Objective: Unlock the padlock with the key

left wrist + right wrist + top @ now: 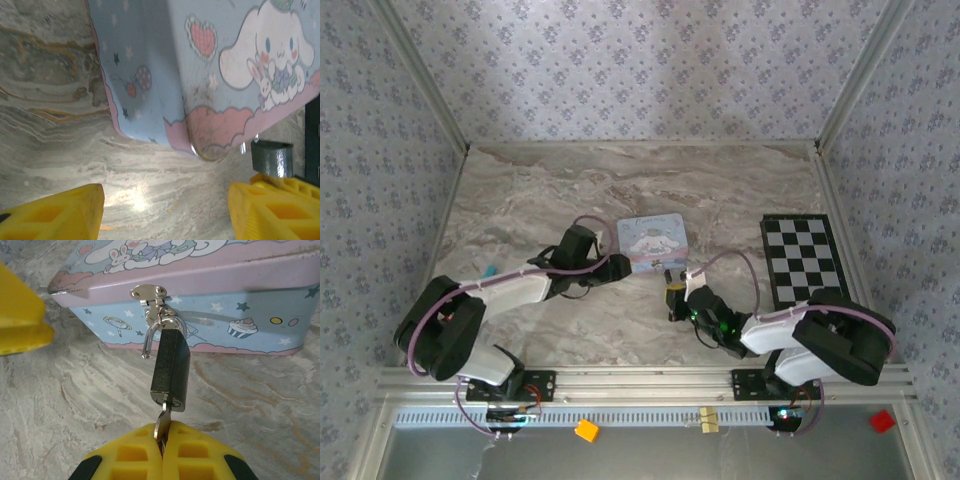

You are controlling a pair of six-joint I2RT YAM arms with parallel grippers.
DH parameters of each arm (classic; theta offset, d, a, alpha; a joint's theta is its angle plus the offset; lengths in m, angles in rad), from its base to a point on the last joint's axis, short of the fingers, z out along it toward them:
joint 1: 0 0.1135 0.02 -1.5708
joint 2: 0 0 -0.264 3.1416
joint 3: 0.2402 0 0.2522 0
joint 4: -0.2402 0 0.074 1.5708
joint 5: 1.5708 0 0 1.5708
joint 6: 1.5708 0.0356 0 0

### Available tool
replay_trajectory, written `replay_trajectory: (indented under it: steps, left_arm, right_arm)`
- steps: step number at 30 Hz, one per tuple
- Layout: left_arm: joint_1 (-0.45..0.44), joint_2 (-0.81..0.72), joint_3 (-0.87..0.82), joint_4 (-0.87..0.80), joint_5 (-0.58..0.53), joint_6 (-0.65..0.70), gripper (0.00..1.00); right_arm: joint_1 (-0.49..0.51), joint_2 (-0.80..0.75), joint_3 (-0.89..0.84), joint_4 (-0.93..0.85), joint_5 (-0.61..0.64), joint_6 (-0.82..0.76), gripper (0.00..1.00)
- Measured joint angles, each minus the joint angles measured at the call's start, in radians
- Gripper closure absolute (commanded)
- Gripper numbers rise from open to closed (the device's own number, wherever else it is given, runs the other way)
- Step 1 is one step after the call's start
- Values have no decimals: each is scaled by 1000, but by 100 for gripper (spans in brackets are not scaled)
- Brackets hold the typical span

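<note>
Nearest: right end effector (162,450), yellow fingers pressed together, pinching key (161,422). Key shaft ran straight up into keyhole in base of padlock (171,367). Padlock hung from hasp (150,292) on front wall of case (240,315), directly ahead of right end effector. Its long axis was roughly in line with key and tilted slightly. One shackle leg (145,345) looked free beside lock body, so possibly released, but uncertain. Case sat on worktop (75,405). Just beside case corner: left end effector (165,210), fingers spread, holding nothing, farther from padlock.
</note>
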Motion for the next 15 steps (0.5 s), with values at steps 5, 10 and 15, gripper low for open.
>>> replay_trajectory:
  steps: [5,10,15]
  left_arm:
    - [-53,26,0,22,0,-6,35]
    - [-74,26,0,52,-14,-23,35]
    - [-74,-51,-3,43,-68,-24,30]
  right_arm:
    - [-10,20,-1,15,-34,8,100]
    - [-62,60,-24,88,-101,55,100]
    - [-78,84,-24,121,-144,87,90]
